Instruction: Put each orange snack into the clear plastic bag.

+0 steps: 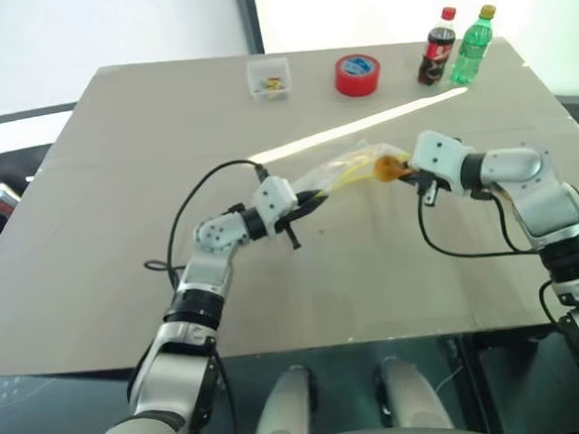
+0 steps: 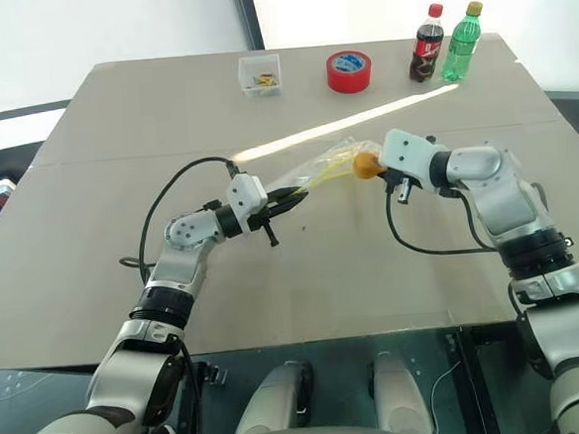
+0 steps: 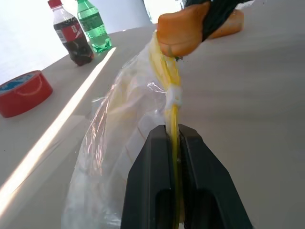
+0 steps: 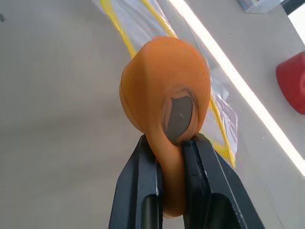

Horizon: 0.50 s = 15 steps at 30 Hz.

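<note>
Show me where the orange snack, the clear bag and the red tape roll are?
orange snack (image 4: 164, 95): right wrist view, on its rounded orange body above the black fingers.
clear plastic bag (image 3: 119, 124): left wrist view, on its transparent wall beside the yellow seal strip.
red tape roll (image 1: 357, 76): left eye view, on its red side.

The orange snack (image 4: 164, 102) hides its filling between the right gripper (image 4: 170, 143) fingers. Contents of the small clear box (image 1: 269, 78) are too small to identify
</note>
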Each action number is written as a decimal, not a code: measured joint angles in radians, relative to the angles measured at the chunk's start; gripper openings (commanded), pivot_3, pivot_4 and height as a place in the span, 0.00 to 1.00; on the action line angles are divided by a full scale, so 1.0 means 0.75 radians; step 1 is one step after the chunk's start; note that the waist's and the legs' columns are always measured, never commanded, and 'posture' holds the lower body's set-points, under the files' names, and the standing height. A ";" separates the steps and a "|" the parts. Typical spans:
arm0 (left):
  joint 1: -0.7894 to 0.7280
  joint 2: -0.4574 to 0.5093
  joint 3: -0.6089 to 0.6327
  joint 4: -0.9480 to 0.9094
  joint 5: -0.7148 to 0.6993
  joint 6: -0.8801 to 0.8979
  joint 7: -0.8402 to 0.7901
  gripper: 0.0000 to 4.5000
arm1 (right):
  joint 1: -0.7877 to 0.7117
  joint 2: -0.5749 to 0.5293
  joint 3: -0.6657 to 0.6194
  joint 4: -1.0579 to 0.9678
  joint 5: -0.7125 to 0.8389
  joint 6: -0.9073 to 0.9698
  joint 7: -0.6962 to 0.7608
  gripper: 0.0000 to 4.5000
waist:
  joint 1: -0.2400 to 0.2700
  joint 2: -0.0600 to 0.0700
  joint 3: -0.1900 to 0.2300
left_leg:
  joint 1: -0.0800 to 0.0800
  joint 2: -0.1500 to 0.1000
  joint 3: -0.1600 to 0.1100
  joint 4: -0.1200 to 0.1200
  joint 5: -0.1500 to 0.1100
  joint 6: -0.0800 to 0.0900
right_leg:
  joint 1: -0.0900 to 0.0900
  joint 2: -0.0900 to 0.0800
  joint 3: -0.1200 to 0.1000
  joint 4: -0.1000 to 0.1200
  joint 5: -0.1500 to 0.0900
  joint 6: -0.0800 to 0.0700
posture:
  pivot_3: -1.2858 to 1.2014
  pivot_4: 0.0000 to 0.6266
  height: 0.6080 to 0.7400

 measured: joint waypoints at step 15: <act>-0.002 0.006 -0.041 0.007 0.026 -0.057 -0.024 0.00 | -0.036 -0.030 0.188 -0.082 -0.313 -0.119 -0.095 0.03 | 0.002 0.000 0.000 | 0.000 0.000 0.000 0.000 0.000 0.000 | 0.000 0.000 0.000 0.000 0.000 0.000 | 0.52 0.24 1.00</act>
